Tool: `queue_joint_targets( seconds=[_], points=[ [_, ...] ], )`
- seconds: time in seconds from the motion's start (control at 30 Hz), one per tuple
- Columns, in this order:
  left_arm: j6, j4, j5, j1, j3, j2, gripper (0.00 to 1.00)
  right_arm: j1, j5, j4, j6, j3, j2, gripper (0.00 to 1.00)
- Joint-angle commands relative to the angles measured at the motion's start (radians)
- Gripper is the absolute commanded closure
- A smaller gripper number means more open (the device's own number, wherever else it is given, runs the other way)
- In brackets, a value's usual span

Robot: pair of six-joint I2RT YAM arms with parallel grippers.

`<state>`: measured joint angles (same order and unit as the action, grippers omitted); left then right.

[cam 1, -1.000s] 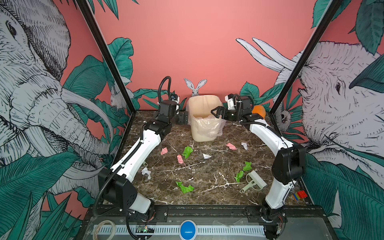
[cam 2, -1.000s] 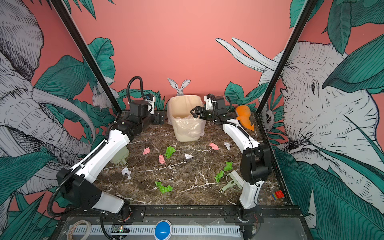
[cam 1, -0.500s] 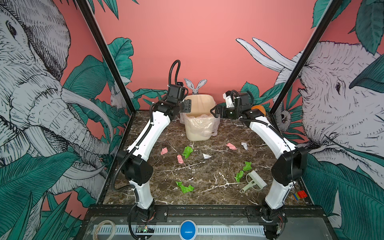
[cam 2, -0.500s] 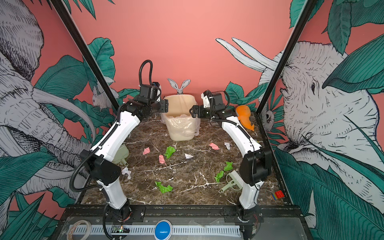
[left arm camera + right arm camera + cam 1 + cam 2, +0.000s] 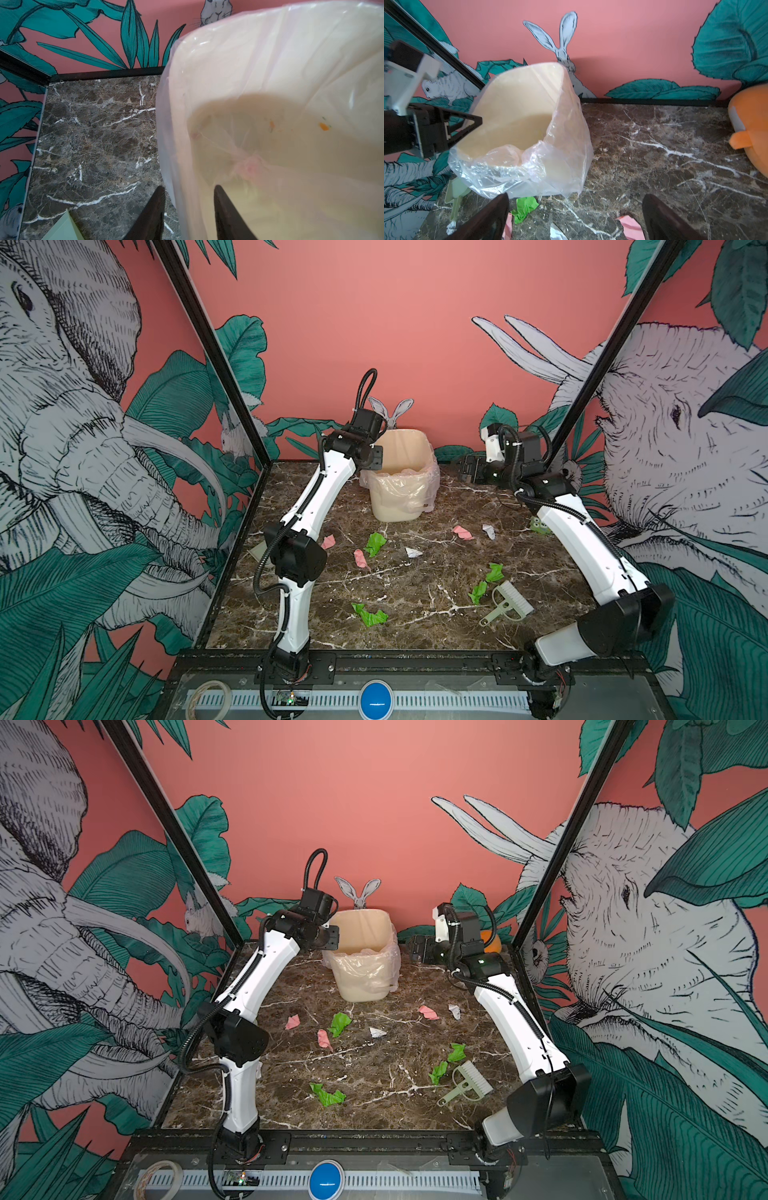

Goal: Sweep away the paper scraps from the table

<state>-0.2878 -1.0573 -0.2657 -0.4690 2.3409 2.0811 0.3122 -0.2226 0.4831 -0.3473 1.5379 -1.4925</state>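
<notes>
Paper scraps lie scattered on the marble table (image 5: 432, 639): a pink scrap (image 5: 360, 559), a green scrap (image 5: 375, 543), a white scrap (image 5: 413, 552) and several more towards the front and right. My left gripper (image 5: 374, 458) hangs at the left rim of the cream bin (image 5: 401, 489). In the left wrist view its jaws (image 5: 189, 187) straddle the lined rim, still apart, with marble showing beside the outer finger. My right gripper (image 5: 467, 468) stands open to the right of the bin, holding nothing. In the right wrist view a green scrap (image 5: 525, 207) lies just ahead of it.
A small hand brush (image 5: 509, 603) lies at the front right beside two green scraps. A pale green dustpan (image 5: 454, 195) sits at the left behind the left arm. An orange plush toy (image 5: 490, 942) rests in the back right corner. Walls close in three sides.
My left arm has dipped and its jaws have narrowed over the bin's rim. The right gripper has drawn back to the right, away from the bin, which shifted slightly left.
</notes>
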Motion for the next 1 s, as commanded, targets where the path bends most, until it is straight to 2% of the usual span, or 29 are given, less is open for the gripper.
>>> queue_joint_targets(
  seconds=[0.0, 0.13, 0.33, 0.77, 0.97],
  points=[
    [-0.01, -0.049, -0.036, -0.002, 0.038, -0.002, 0.61, 0.002, 0.012, -0.018, -0.007, -0.014, 0.026, 0.01],
    [-0.037, -0.046, -0.038, -0.003, 0.04, 0.017, 0.72, 0.002, 0.012, -0.026, -0.013, -0.028, 0.034, 0.01],
    [-0.068, -0.009, -0.026, -0.002, 0.031, 0.025, 0.82, 0.002, 0.008, -0.041, -0.026, -0.047, 0.043, 0.01],
    [-0.088, 0.006, -0.039, -0.002, 0.032, 0.033, 0.99, 0.002, 0.004, -0.057, -0.033, -0.059, 0.043, 0.01],
    [-0.09, 0.014, -0.082, -0.003, 0.032, 0.024, 1.0, 0.002, 0.005, -0.055, -0.033, -0.058, 0.044, 0.01]
  ],
)
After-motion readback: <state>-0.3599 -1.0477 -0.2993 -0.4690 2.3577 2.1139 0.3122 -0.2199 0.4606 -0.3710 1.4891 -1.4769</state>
